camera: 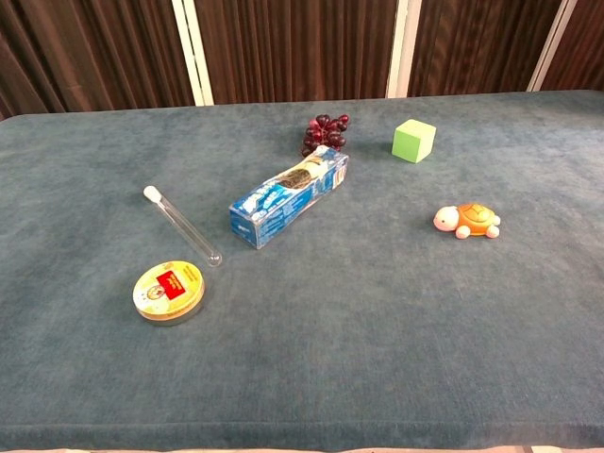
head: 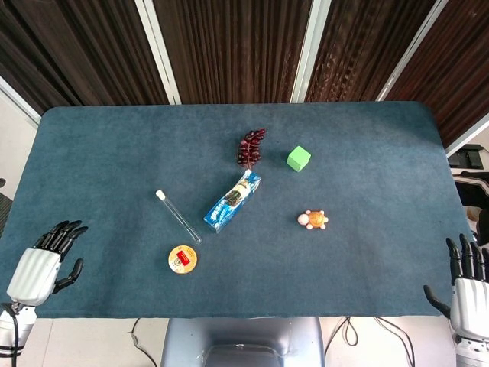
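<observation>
While both hands hang off the near corners of the surface (head: 92,145), the thing nearest the right hand (head: 469,300) is the toy turtle (head: 313,220), which lies right of centre on the blue cloth, well apart from that hand. Wide bare cloth runs between the turtle and the right edge, and as much again between it and the near edge. The right hand sits at the near right corner with its fingers (head: 463,258) straight, spread and holding nothing; its lower part is cut off by the bottom of the head view.

Behind the turtle stands a green cube (head: 299,158), apart from it. Left of the cube lies a bunch of dark grapes (head: 250,147), and just in front of the grapes a blue biscuit packet (head: 232,200) lies slanted; whether its far end touches the grapes cannot be told. Left again, a glass test tube (head: 178,216) with a white cap lies at a slant, its near end just beside a round yellow tin (head: 182,259) with a red label.

The left hand (head: 40,264) rests at the near left corner, over the edge, its fingers (head: 64,232) slightly bent, apart and empty. A broad bare stretch separates it from the tin, and the whole far strip of the surface, up to the dark curtain, is open.

The chest view shows neither hand. The print on the packet and on the tin's label is too small to read.
</observation>
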`<move>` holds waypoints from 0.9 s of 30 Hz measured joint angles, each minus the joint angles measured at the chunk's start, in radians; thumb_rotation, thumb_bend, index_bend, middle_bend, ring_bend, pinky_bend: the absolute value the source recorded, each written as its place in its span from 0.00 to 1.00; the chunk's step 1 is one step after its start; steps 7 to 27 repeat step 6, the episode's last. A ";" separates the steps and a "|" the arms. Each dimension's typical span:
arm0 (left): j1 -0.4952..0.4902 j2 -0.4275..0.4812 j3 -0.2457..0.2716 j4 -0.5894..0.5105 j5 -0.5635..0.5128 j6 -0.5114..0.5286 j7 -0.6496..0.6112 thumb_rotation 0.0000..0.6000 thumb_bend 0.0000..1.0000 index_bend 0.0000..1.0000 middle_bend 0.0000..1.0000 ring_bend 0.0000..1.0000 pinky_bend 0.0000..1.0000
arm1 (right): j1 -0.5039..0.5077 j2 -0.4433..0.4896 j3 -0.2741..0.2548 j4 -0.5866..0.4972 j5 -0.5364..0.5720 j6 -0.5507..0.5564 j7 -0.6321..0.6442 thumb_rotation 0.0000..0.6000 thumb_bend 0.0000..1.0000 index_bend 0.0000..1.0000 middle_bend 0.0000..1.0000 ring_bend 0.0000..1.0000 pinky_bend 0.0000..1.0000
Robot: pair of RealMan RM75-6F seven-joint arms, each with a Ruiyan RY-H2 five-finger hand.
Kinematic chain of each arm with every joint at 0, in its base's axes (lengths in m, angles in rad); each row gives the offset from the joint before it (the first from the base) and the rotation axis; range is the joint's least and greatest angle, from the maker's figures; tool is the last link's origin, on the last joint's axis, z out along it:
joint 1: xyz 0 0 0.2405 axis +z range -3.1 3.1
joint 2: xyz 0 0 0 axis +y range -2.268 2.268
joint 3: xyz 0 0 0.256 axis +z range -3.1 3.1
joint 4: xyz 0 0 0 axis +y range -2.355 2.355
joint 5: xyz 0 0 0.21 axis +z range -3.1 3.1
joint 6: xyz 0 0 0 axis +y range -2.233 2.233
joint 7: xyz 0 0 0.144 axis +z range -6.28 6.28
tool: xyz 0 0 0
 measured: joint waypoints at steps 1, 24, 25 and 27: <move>0.000 -0.001 0.000 0.002 0.001 0.001 0.000 1.00 0.47 0.14 0.05 0.04 0.24 | -0.003 0.000 0.002 0.002 -0.003 -0.002 0.004 1.00 0.28 0.00 0.00 0.00 0.02; 0.001 0.000 0.003 0.003 0.004 -0.002 0.001 1.00 0.47 0.14 0.05 0.04 0.24 | -0.007 0.006 0.008 -0.004 -0.002 -0.029 0.003 1.00 0.28 0.00 0.00 0.00 0.02; 0.001 0.000 0.003 0.003 0.004 -0.002 0.001 1.00 0.47 0.14 0.05 0.04 0.24 | -0.007 0.006 0.008 -0.004 -0.002 -0.029 0.003 1.00 0.28 0.00 0.00 0.00 0.02; 0.001 0.000 0.003 0.003 0.004 -0.002 0.001 1.00 0.47 0.14 0.05 0.04 0.24 | -0.007 0.006 0.008 -0.004 -0.002 -0.029 0.003 1.00 0.28 0.00 0.00 0.00 0.02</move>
